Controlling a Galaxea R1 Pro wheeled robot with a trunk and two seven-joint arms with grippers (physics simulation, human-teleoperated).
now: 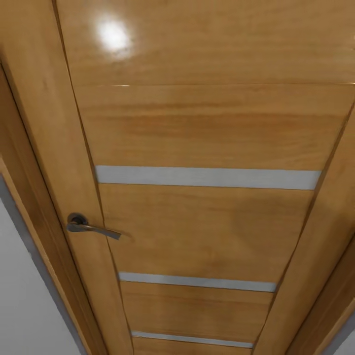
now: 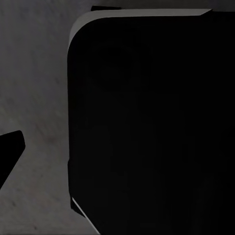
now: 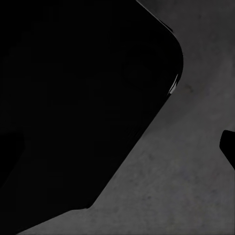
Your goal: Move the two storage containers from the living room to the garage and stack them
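The storage containers are out of view. The head view faces a honey-wood door point(image 1: 207, 133) with frosted strips point(image 1: 207, 177), seen from very close. My left gripper point(image 2: 117, 152) hangs over dark grey concrete floor point(image 2: 34, 73). One black fingertip point(image 2: 11, 147) shows at the frame's edge and the other is lost against a black body. My right gripper point(image 3: 117, 152) also hangs above the concrete floor point(image 3: 196, 186), with one fingertip point(image 3: 229, 147) at the opposite edge. Both stand open with nothing held.
A dark lever handle point(image 1: 91, 228) sits on the door's left side. The wooden frame point(image 1: 29, 197) and a white-grey wall point(image 1: 19, 305) lie left of it. A black rounded body, the robot's own base point(image 2: 147, 122) point(image 3: 73, 98), stands close beside both grippers.
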